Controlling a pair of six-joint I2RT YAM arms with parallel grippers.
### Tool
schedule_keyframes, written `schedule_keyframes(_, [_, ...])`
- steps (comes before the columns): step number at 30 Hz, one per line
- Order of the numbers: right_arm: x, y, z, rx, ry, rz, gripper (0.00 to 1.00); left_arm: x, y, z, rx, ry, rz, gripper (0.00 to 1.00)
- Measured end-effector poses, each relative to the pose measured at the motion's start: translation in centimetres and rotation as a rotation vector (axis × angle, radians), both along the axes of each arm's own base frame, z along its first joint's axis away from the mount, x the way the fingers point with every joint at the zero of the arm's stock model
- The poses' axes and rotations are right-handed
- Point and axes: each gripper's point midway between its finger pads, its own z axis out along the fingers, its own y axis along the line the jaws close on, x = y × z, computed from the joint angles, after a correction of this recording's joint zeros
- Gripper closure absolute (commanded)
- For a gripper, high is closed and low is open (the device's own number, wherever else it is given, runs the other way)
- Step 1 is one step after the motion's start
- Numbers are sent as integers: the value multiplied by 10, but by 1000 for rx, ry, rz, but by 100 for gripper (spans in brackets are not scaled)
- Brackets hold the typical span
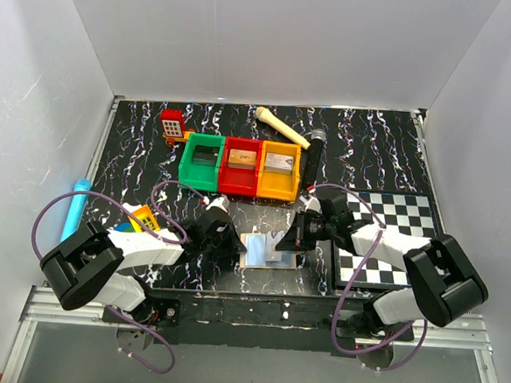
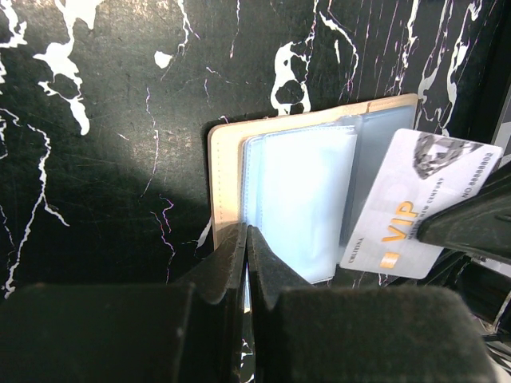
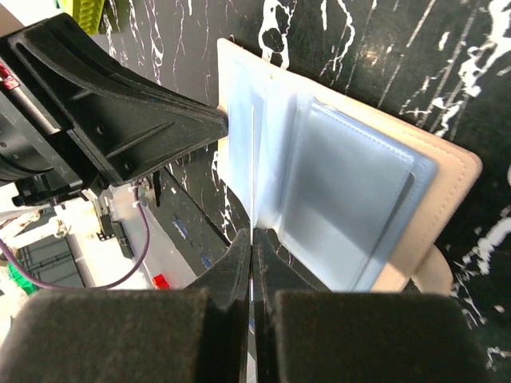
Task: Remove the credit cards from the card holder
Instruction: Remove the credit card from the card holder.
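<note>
The holder (image 1: 269,249) lay open at the table's (image 1: 373,147) near edge. The left gripper (image 2: 245,234) seemingly clamped its rim; the right gripper (image 3: 251,238) pinched a card (image 2: 415,203) over its right panel.

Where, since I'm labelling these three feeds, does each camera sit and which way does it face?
Top external: above and behind the bases, looking down at the table; both arms show, meeting at the card holder.
Left wrist: on the left arm, looking down at the holder; its own left pincer clamps the holder's edge.
Right wrist: on the right arm, facing the left arm; its own right pincer grips the VIP card edge-on.
Shared: both wrist views show the holder's blue sleeves.
</note>
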Motion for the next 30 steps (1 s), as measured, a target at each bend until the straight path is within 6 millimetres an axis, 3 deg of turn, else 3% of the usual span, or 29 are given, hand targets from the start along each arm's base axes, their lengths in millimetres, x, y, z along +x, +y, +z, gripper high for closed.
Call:
schedule_keyframes(4, [4,-10,7,-10,-23,-19,99,0,0,0,0,0,0,100])
schedule_keyframes(6, [4,-15,10,-16,-34,-24,99,0,0,0,0,-1,-1,91])
schedule_keyframes(12, [-3,-27,26,-49,-78,-1,99,2,-4,11,-29,-31,-16,38])
schedule_keyframes(13, [-3,-28,31,-54,-93,6,99,2,-4,14,-30,-43,-22,34])
schedule_keyframes(18, [-1,-31,62,-56,-190,43,99,2,-1,30,-43,-84,-27,30])
schedule_keyframes(21, [-5,-33,79,-38,-245,65,99,3,0,50,-75,-130,-35,30])
schedule_keyframes(24, [-14,-34,90,-8,-270,100,99,6,-4,80,-138,-215,-54,31])
schedule_keyframes(27, [-25,-31,99,42,-273,150,99,7,-14,124,-266,-351,-102,34])
schedule_keyframes(30, [-38,-24,109,97,-274,221,99,-4,-19,154,-417,-497,-175,35])
